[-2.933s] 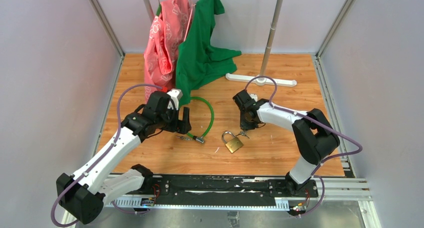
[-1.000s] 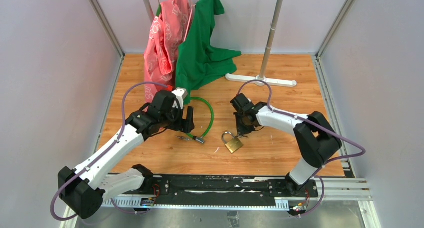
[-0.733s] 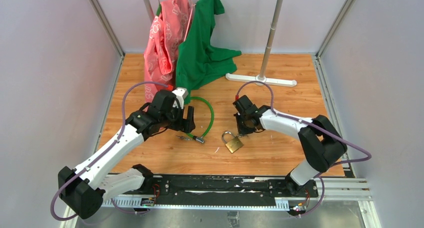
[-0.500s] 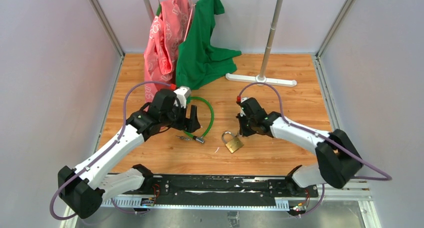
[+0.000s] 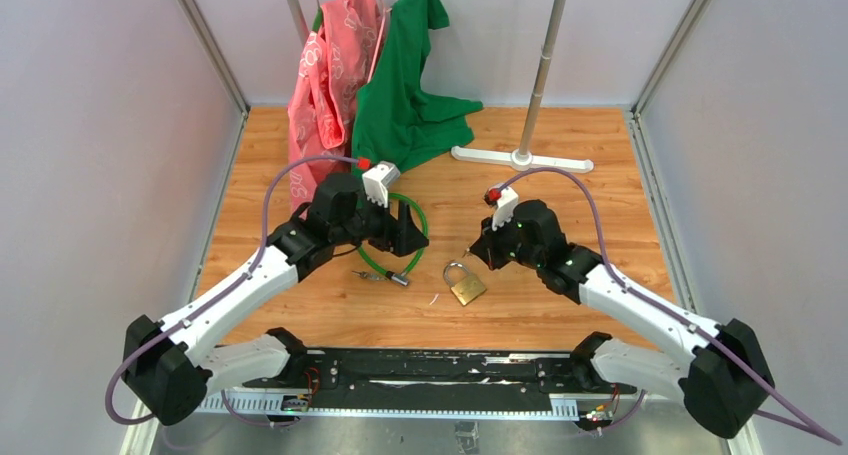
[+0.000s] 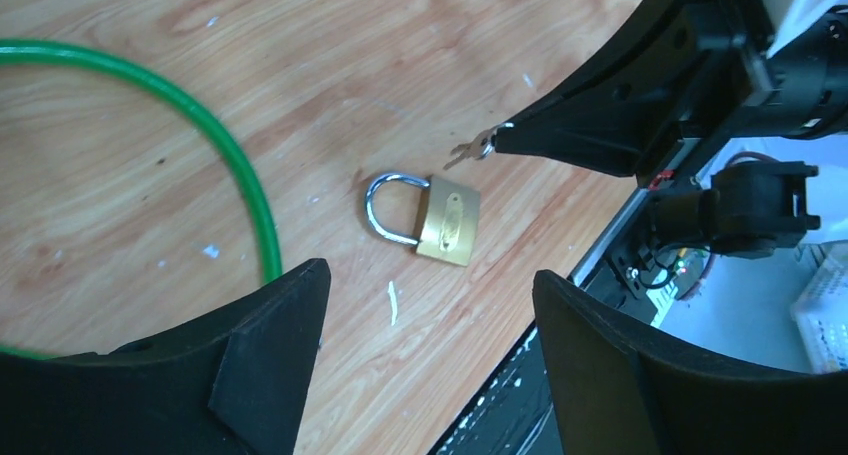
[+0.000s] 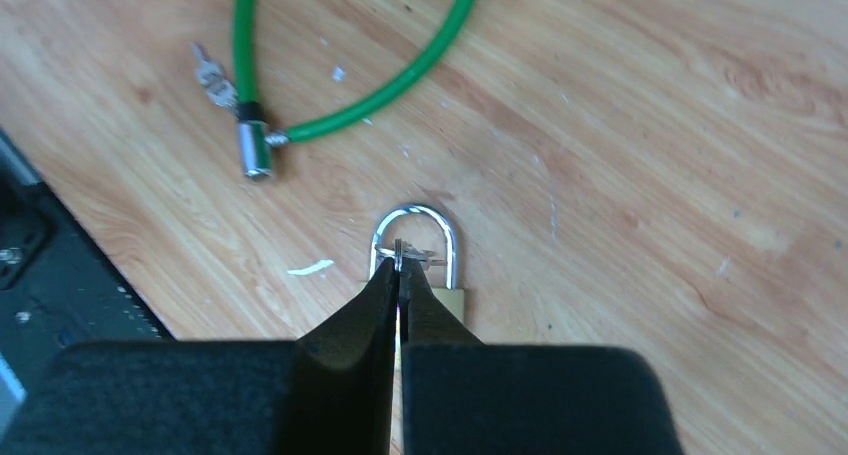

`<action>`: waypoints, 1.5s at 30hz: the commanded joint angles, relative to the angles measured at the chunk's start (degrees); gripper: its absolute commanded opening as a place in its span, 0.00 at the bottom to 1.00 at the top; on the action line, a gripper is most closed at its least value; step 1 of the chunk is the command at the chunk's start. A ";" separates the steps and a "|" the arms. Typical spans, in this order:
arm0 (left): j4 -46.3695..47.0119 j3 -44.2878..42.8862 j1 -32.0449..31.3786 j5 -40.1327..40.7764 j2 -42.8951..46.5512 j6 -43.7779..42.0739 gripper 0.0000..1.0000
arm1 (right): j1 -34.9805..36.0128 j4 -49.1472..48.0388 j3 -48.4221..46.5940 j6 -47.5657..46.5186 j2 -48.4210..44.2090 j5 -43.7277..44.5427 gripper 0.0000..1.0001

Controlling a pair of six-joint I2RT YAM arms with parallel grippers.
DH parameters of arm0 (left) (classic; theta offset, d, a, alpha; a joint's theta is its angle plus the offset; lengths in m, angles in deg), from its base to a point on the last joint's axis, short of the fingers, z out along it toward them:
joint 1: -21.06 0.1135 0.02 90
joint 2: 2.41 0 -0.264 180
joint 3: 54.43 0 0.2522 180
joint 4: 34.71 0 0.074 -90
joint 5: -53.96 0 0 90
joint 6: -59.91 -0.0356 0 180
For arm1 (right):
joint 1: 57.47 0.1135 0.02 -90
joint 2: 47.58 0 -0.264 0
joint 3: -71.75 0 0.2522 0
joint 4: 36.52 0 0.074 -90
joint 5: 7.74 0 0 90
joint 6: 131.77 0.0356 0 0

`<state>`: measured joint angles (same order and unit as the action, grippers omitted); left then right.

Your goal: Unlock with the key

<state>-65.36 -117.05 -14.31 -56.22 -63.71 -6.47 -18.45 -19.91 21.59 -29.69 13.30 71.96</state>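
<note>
Right gripper [image 7: 400, 275], pinched tight on the small bunch of silvery keys [image 7: 418, 256], has lifted them from beside the brass padlock [image 6: 440, 218]. Left gripper [image 6: 425, 280], wide open and empty, has shifted over the green cable lock [image 7: 380, 95]. The tiny silvery single key [image 7: 212, 75] lies untouched on the wood beside the cable's metal end, so unlocking looks unstarted.

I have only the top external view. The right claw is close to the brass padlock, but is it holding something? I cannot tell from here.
Observer: Yes. The right wrist view shows the right claw shut on a small bunch of keys, above the brass padlock.
Operator: Where is the single key?
Observer: It lies on the table by the metal end of the green cable lock. No claw touches it.
Operator: Is the left claw holding anything?
Observer: No. In the left wrist view it is wide open and empty.
</note>
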 commanded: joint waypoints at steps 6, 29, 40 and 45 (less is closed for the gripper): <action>18.61 4.61 -6.98 -2.63 -2.56 -3.09 0.77 | 0.79 -4.46 0.98 -0.11 -8.14 -11.95 0.00; 41.41 18.54 -22.20 -3.27 7.15 -19.04 0.47 | 0.76 4.33 -6.47 6.64 -19.87 -34.48 0.00; 41.41 16.74 -25.19 -3.64 4.96 -22.94 0.36 | 0.87 3.80 -6.30 8.68 -21.01 -38.26 0.00; 41.41 15.71 -25.86 -5.00 3.50 -23.55 0.10 | 0.85 5.44 -6.61 8.39 -21.08 -38.48 0.00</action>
<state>-25.64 -99.15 -39.21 -60.11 -59.23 -28.55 -18.45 -16.61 17.00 -21.76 -7.11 35.28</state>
